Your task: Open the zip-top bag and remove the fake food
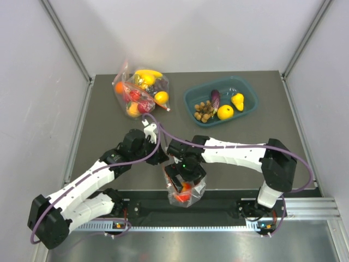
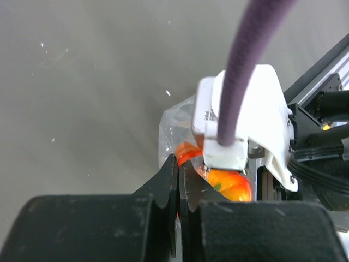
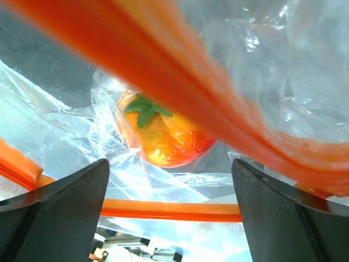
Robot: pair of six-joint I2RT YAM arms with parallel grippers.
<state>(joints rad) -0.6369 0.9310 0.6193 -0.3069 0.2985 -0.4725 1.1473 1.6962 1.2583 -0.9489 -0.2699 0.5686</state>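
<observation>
The zip-top bag [image 1: 188, 194] hangs at the table's front edge with its red-orange zip strip [image 3: 163, 209] parted. A red tomato [image 3: 163, 136] lies inside it, and also shows in the left wrist view [image 2: 232, 185]. My left gripper [image 1: 162, 158] is shut on the bag's edge by the strip [image 2: 188, 152]. My right gripper [image 1: 184, 176] is open, its fingers [image 3: 60, 213] spread inside the bag's mouth just above the tomato, not touching it. An eggplant [image 1: 215, 99], a lemon [image 1: 225, 112], a pear [image 1: 238, 101] and a brown cluster [image 1: 203, 111] lie in the teal tray [image 1: 248, 90].
A second clear bag [image 1: 139, 93] with a banana, an orange and other fruit lies at the back left. The metal rail [image 1: 305, 210] runs along the table's front edge under the bag. White walls stand on both sides.
</observation>
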